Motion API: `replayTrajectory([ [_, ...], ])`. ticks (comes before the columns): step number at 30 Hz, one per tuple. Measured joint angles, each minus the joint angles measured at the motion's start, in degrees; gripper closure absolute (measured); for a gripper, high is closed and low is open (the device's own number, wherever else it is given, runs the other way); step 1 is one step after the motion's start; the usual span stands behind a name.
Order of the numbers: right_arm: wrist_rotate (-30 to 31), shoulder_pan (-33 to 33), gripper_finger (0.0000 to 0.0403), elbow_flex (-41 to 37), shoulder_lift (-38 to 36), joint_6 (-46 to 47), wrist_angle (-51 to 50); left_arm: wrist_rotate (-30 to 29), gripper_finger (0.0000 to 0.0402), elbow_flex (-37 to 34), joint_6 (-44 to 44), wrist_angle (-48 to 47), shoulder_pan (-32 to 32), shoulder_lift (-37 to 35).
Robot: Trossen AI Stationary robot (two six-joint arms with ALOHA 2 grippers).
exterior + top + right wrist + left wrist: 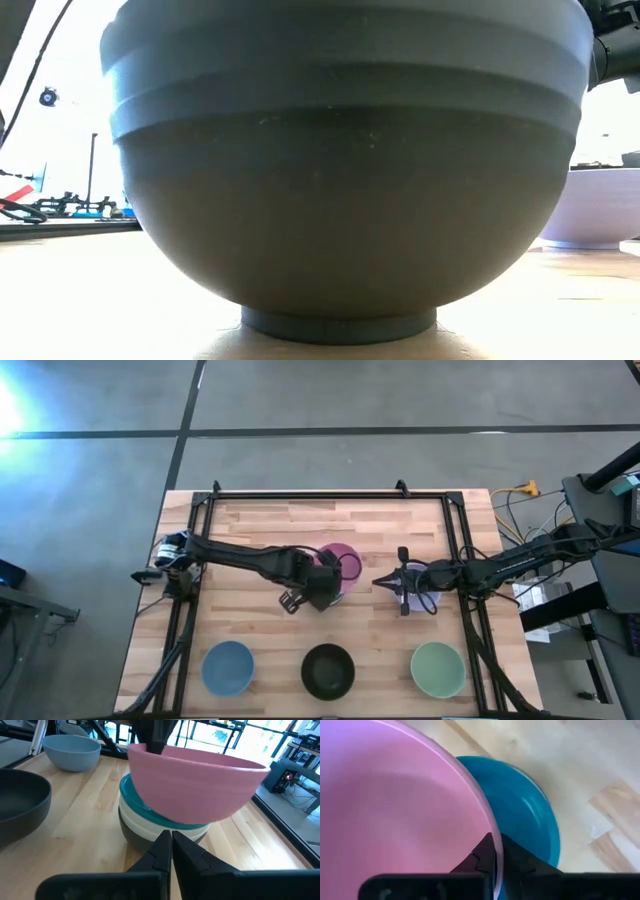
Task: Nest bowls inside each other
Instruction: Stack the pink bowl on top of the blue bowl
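My left gripper [322, 588] is shut on the pink bowl [342, 565] at mid-table. The pink bowl [195, 785] is tilted over a stack of a teal bowl [131, 795], a white bowl [142, 826] and a dark bowl [131, 839], each sitting inside the one below. My right gripper [170, 839] is shut and empty, pointing at that stack from the table's right. A lavender bowl [428, 588] stands under the right arm. Blue [228, 667], black [328, 670] and pale green [438, 668] bowls stand along the near edge. My left gripper pinches the pink bowl's rim [489, 826], one finger inside the bowl [479, 857] and one outside [522, 860]. The fingers come from above, pointing down [155, 735]. The bowl hangs tilted, its base low over the teal bowl [525, 815]; whether they touch I cannot tell.
A black frame [330, 495] runs around the table top. The black bowl [345, 170] fills the low view, with the lavender bowl [600, 208] behind it on the right. Bare wood [260, 525] lies toward the far edge.
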Motion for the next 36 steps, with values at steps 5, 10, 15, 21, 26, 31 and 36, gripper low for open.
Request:
replayTrajectory([
  [5, 0.0, 0.0, 0.0394, 0.0, -0.01, -0.09, 0.03, -4.88, 0.0401, 0.13, 0.12, 0.03, 0.02, 0.04],
  [10, 0.0, 0.0, 0.0394, 0.0, -0.02, -0.13, 0.07, -0.66, 0.0401, 0.66, 0.13, -0.87, 0.13, -0.21],
  [15, 0.0, 0.0, 0.0394, 0.0, -0.02, -0.22, 0.06, -0.62, 0.0401, 0.68, -0.27, -3.62, 0.12, 0.09],
  [21, 0.0, 0.0, 0.0394, 0.0, -0.02, -0.24, 0.04, 1.02, 0.0401, 1.25, -0.5, -7.53, 0.11, 0.03],
  [26, 0.0, 0.0, 0.0394, 0.0, -0.02, -0.24, 0.04, 4.43, 0.0401, 1.07, -0.53, -8.38, 0.11, 0.37],
  [31, 0.0, 0.0, 0.0394, 0.0, -0.02, -0.24, 0.04, 5.62, 0.0401, 1.07, -0.51, -8.71, 0.11, 0.47],
  [36, 0.0, 0.0, 0.0394, 0.0, -0.02, -0.24, 0.04, 6.87, 0.0401, 0.96, -0.48, -8.88, 0.12, 0.47],
])
